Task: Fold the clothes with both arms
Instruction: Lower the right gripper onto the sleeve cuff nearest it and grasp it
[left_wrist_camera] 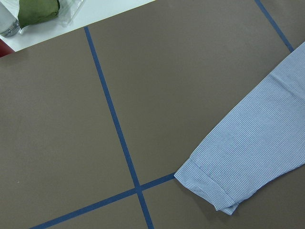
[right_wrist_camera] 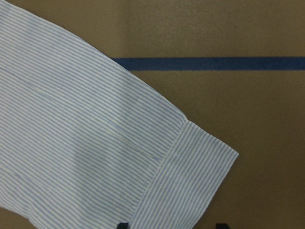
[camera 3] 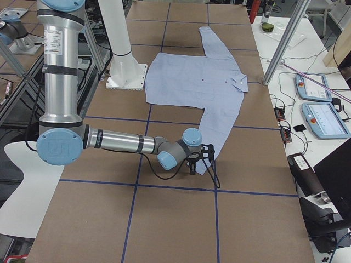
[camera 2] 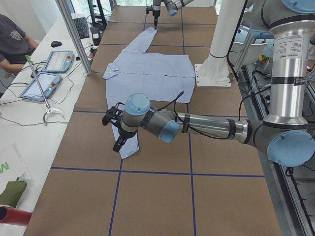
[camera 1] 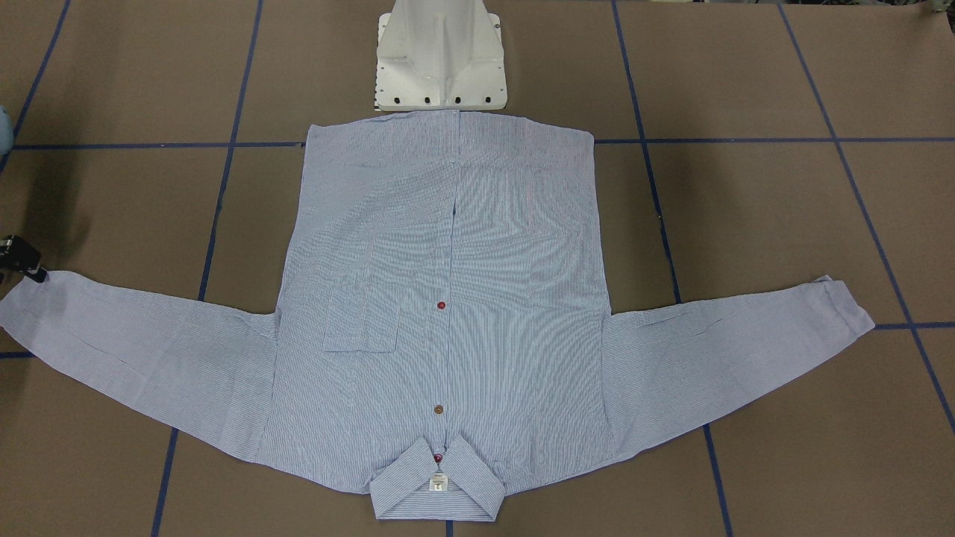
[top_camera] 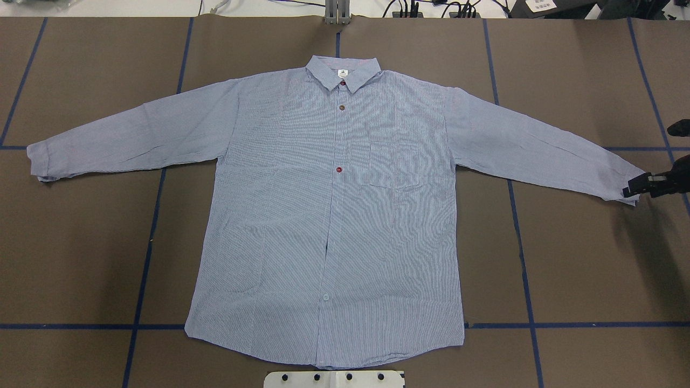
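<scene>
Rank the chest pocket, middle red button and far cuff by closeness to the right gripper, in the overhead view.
From the right gripper:
1. chest pocket, right of the buttons
2. middle red button, centre line
3. far cuff, left edge

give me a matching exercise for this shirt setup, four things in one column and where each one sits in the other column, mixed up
Things
1. collar
2. chest pocket
3. right gripper
4. white pedestal base

Places
A. at the end of one sleeve, by its cuff
B. at the end of the shirt farthest from the robot
C. just beyond the hem
D. on the shirt front, beside the line of buttons

Pairs: 1-B, 2-D, 3-A, 4-C
</scene>
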Motion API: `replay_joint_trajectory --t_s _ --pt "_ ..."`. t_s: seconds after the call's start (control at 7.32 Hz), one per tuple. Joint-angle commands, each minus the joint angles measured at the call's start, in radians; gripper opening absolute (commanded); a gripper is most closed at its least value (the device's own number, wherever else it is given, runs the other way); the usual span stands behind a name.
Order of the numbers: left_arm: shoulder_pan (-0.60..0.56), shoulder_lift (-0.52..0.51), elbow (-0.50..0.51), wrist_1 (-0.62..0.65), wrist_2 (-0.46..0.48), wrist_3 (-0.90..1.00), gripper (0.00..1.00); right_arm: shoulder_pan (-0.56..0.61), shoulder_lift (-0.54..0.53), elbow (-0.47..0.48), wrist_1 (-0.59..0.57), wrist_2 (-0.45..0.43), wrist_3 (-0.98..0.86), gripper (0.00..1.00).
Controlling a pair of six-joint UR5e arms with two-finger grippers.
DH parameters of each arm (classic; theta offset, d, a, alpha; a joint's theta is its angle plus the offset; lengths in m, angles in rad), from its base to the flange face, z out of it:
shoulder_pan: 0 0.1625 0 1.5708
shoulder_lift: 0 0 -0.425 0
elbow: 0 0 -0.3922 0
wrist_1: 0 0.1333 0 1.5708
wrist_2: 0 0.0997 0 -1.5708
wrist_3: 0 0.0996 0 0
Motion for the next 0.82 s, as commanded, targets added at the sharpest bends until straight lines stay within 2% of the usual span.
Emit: replay_joint_trajectory --t_s 0.0,0.68 --pt "0.0 -0.002 -0.001 0.0 0.0 0.0 0.99 0.0 -0.002 0.0 -0.006 0.003 0.0 0.59" --pt "0.0 -0.006 -0.004 0.0 0.0 0.0 0.99 -0.013 0.001 -0.003 -0.011 0.0 0.002 0.53"
